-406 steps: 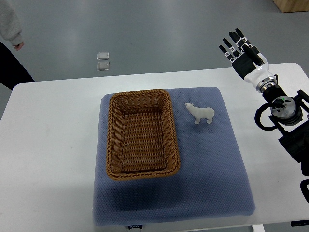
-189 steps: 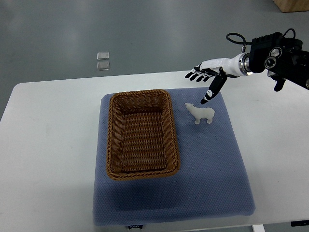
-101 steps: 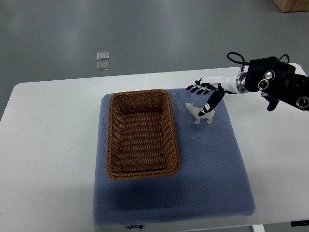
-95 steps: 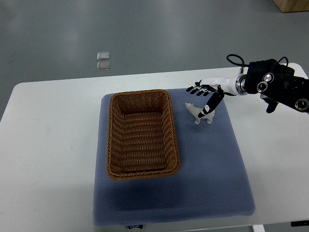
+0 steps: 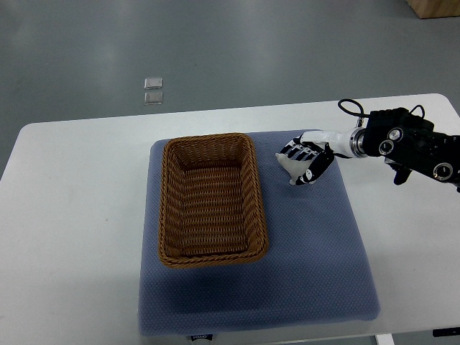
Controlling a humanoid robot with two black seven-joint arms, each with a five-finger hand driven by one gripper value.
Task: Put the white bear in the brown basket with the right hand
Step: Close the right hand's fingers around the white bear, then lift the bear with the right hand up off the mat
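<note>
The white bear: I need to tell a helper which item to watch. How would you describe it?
On the white table lies a blue mat holding a brown basket. Just right of the basket's far end, on the mat, is the white bear, a small figurine, with the right hand closed over it.

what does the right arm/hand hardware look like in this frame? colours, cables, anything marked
The right hand has a white shell with black finger segments and small white dots on them. A silver ring joins its white wrist to a bulky black forearm housing with round silver fittings. A thin black cable loops above the wrist. No readable markings. Left arm not in view.
</note>
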